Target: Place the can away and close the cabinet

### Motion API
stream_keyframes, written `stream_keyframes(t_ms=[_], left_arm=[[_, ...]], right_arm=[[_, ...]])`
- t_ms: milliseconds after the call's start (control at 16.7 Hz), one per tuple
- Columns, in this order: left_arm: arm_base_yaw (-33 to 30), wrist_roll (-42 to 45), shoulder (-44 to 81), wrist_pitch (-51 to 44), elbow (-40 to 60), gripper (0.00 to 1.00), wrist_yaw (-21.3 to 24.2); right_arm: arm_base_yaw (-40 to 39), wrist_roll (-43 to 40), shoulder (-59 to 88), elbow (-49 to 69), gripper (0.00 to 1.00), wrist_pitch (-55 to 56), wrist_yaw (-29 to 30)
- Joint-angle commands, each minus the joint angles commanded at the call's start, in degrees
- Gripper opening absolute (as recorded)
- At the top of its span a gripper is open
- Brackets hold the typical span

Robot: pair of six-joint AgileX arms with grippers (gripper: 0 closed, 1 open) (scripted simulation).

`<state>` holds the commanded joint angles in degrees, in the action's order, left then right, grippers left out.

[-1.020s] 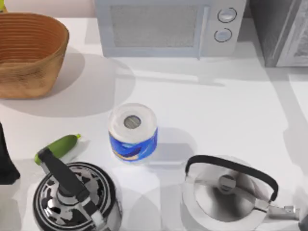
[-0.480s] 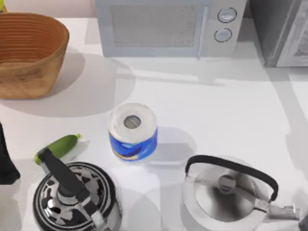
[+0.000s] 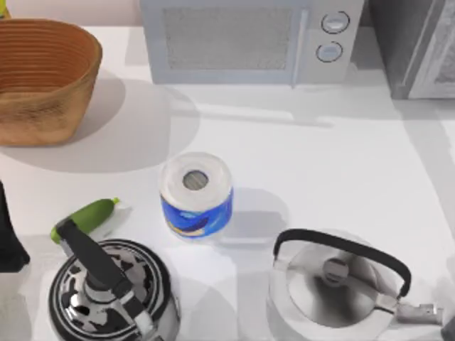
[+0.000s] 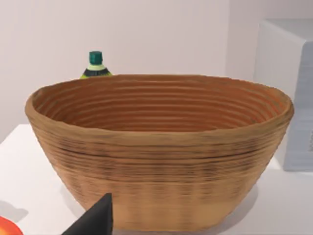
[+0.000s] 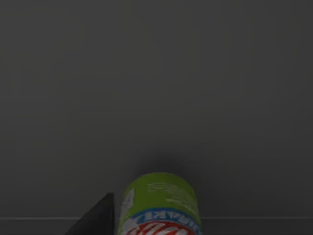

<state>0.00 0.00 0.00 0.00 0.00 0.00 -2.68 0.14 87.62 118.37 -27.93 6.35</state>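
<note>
Right wrist view is dark: the can point(image 5: 159, 205) sits close against a dim grey surface, one dark fingertip point(image 5: 98, 218) just beside it; jaw state can't tell. Left arm's camera faces the wicker basket point(image 4: 161, 152) at far left, grip unclear too.

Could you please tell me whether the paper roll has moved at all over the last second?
No. In the top view the paper roll stands in the same place, between the microwave and the two kettles.

— What sort of place is this?
— A kitchen. A microwave point(image 3: 252, 41) stands at the back of the white worktop point(image 3: 341, 170).
— Anything else?
— Nearer than the microwave, two kettles point(image 3: 334, 284); to its left, a wicker basket point(image 3: 43, 78).
</note>
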Motion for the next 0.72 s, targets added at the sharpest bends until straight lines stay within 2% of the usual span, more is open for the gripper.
stream_keyframes(t_ms=[720], left_arm=[[0.0,0.0,0.0,0.0,0.0,1.00,0.0]], right_arm=[[2.1,0.4,-62.8,-88.3,1.00,18.4,-4.1]])
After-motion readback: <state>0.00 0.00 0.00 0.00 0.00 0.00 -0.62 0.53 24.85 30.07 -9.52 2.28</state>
